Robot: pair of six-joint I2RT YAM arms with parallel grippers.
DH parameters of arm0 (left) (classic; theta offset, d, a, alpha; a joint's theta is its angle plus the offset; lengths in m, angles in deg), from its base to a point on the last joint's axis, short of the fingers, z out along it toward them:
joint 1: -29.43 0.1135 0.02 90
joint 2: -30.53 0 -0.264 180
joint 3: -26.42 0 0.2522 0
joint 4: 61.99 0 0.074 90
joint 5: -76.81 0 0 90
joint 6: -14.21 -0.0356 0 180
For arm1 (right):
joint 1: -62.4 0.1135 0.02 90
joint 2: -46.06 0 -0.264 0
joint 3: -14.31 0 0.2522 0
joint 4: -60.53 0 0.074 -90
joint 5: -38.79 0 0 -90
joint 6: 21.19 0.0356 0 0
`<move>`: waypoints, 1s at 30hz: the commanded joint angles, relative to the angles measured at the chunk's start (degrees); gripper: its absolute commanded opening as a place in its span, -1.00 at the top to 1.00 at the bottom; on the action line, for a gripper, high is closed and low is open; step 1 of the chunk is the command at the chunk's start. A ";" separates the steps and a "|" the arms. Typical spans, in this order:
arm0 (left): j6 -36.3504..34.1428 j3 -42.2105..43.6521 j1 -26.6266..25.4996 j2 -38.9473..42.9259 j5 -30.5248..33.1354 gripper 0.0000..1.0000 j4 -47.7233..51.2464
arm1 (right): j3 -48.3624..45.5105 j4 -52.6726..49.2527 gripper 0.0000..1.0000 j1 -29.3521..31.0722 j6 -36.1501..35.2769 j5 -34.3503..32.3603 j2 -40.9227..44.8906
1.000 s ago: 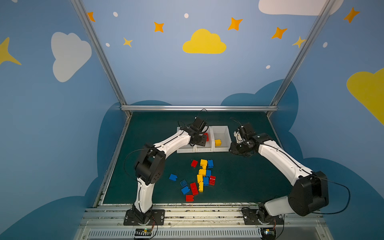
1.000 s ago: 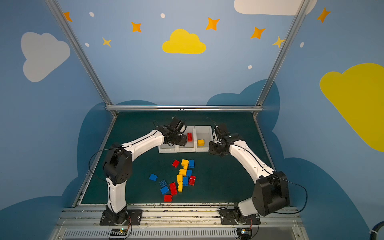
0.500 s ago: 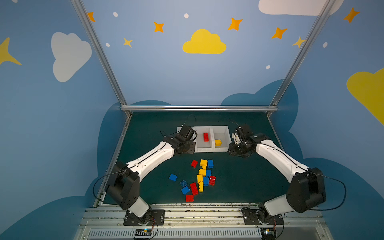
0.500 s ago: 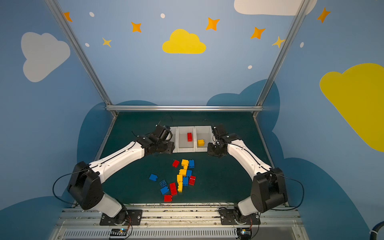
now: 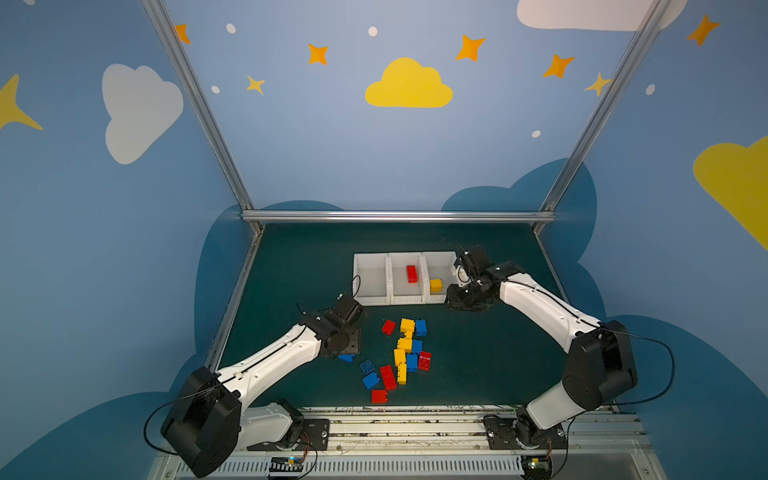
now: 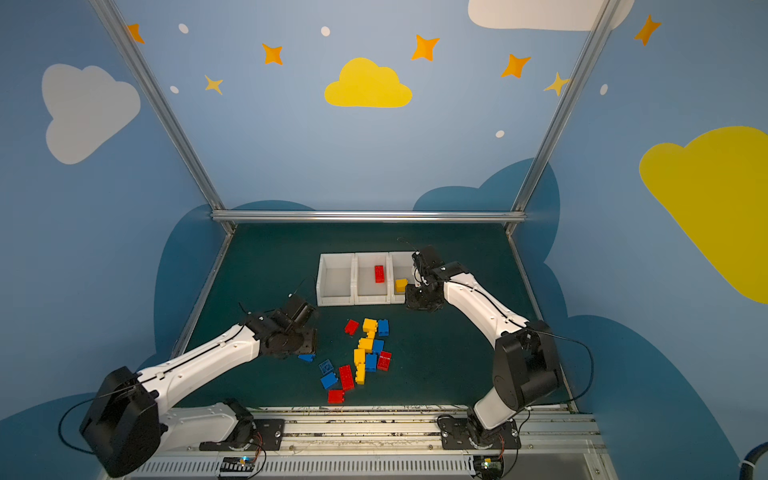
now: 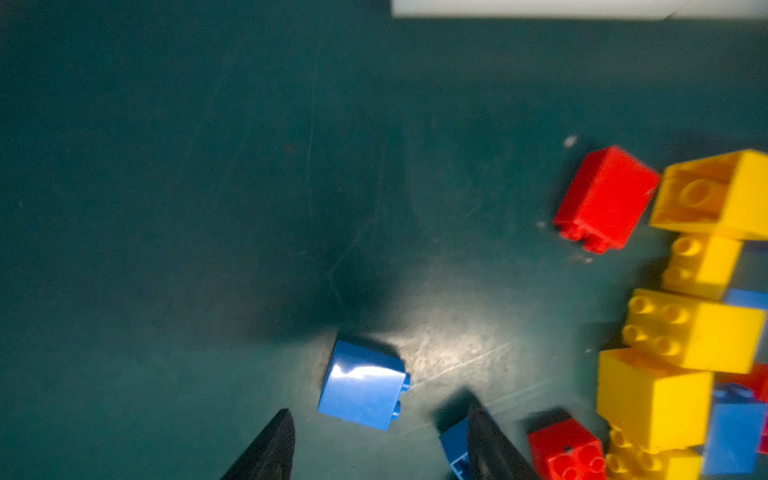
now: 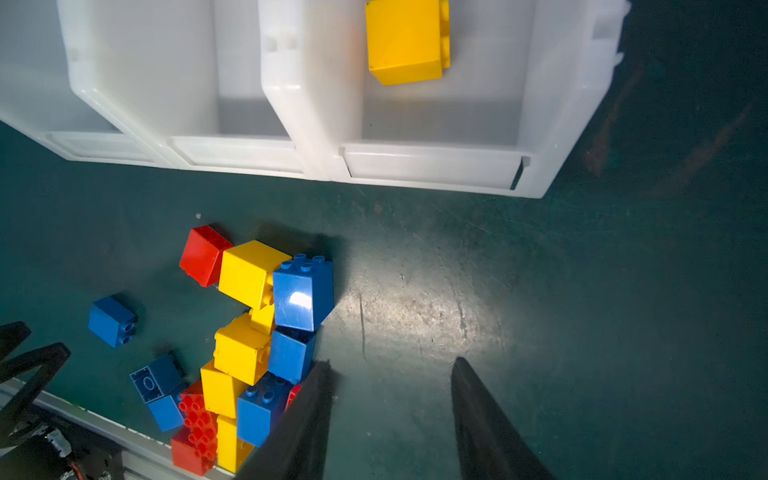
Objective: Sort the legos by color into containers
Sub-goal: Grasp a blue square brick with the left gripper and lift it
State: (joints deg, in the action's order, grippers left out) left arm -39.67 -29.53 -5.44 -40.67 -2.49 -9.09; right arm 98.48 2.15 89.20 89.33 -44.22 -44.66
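Three white containers stand in a row at the back: the left container (image 5: 370,300) has nothing showing in it, the middle one (image 5: 407,300) holds a red lego (image 5: 412,274), the right one (image 5: 436,300) a yellow lego (image 5: 435,285). A pile of red, yellow and blue legos (image 5: 405,353) lies in front of them. My left gripper (image 7: 378,419) is open, low over a lone blue lego (image 7: 363,384) that lies on its side just ahead of the fingertips, left of the pile (image 5: 345,357). My right gripper (image 8: 390,365) is open with nothing between its fingers, beside the right container's front corner (image 5: 465,301).
The dark green mat (image 5: 299,266) ends at a metal rail (image 5: 399,216) behind and a slotted rail (image 5: 374,415) in front. A second blue lego (image 7: 455,446) lies on the mat below my left gripper's inner finger. A red lego (image 7: 604,199) lies nearer the containers.
My left arm has swung back from the middle container to the left side of the pile, over the lone blue lego, with its jaws wider. The right arm has barely moved.
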 commanded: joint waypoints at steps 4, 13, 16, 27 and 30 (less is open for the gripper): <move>1.70 2.73 0.07 -1.75 -0.31 -0.37 -1.76 | 1.51 -0.57 0.04 0.60 -0.31 0.32 -0.79; -2.03 2.17 0.11 -7.17 -3.31 -0.35 -5.98 | -0.02 -0.20 0.04 0.75 1.00 -0.42 0.19; -2.16 1.73 0.11 -8.70 -1.79 -0.26 -4.97 | -0.15 -0.04 0.04 0.82 1.33 -0.48 0.15; -2.46 1.76 -0.08 -10.91 -2.28 0.07 -5.73 | -0.03 0.24 0.04 1.06 1.82 -0.30 -0.58; -2.35 1.99 -0.23 -10.76 -2.31 0.17 -6.15 | 0.02 0.32 0.04 1.18 2.05 -0.22 -0.68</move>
State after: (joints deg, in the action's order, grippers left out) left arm -41.92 -27.41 -5.46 -51.20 -4.57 -14.99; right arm 98.48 2.43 89.99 90.90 -44.27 -45.01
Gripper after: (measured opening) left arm 0.473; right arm 0.478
